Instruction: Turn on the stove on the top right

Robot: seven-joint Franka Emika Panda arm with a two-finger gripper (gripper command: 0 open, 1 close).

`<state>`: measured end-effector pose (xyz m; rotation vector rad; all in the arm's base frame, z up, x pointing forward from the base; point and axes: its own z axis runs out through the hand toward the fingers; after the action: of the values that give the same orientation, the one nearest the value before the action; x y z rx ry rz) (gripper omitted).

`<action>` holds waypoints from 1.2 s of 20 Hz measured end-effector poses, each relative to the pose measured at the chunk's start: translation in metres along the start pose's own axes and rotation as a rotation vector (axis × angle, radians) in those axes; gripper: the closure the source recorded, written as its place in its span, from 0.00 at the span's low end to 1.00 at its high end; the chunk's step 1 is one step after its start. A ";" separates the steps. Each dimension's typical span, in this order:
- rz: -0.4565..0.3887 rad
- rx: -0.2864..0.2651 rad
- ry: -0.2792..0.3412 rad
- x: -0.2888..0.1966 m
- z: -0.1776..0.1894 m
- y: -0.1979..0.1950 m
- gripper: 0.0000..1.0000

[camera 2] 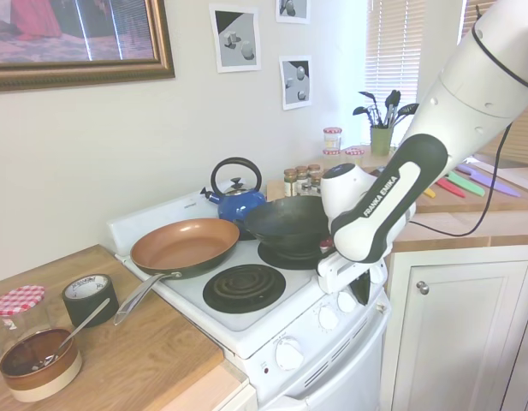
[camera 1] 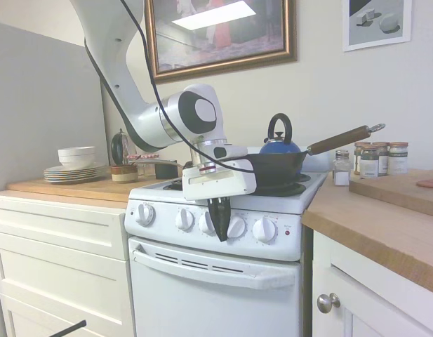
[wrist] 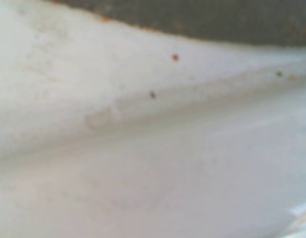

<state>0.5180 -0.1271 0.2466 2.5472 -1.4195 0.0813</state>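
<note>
White stove (camera 1: 202, 295), black wok (camera 2: 285, 224), blue kettle (camera 2: 238, 204), copper pan (camera 2: 185, 246).

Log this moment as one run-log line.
phase: at knobs | pincer: pointing down before white enamel stove control panel, between two round white knobs | black wok: on burner
</note>
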 end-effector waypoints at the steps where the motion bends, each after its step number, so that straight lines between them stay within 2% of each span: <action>1: -0.001 0.002 0.001 0.000 -0.002 0.000 1.00; 12: -0.048 0.036 0.040 -0.029 -0.040 0.023 1.00; 15: -0.060 0.069 0.048 -0.047 -0.059 0.030 1.00; 17: -0.059 0.105 0.032 -0.058 -0.072 0.035 1.00; 18: -0.058 0.129 0.016 -0.062 -0.079 0.038 0.00; 20: -0.071 0.163 0.000 -0.067 -0.090 0.045 0.00; 24: -0.077 0.177 0.003 -0.071 -0.102 0.055 0.00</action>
<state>0.4394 -0.0731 0.3438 2.7393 -1.3673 0.2065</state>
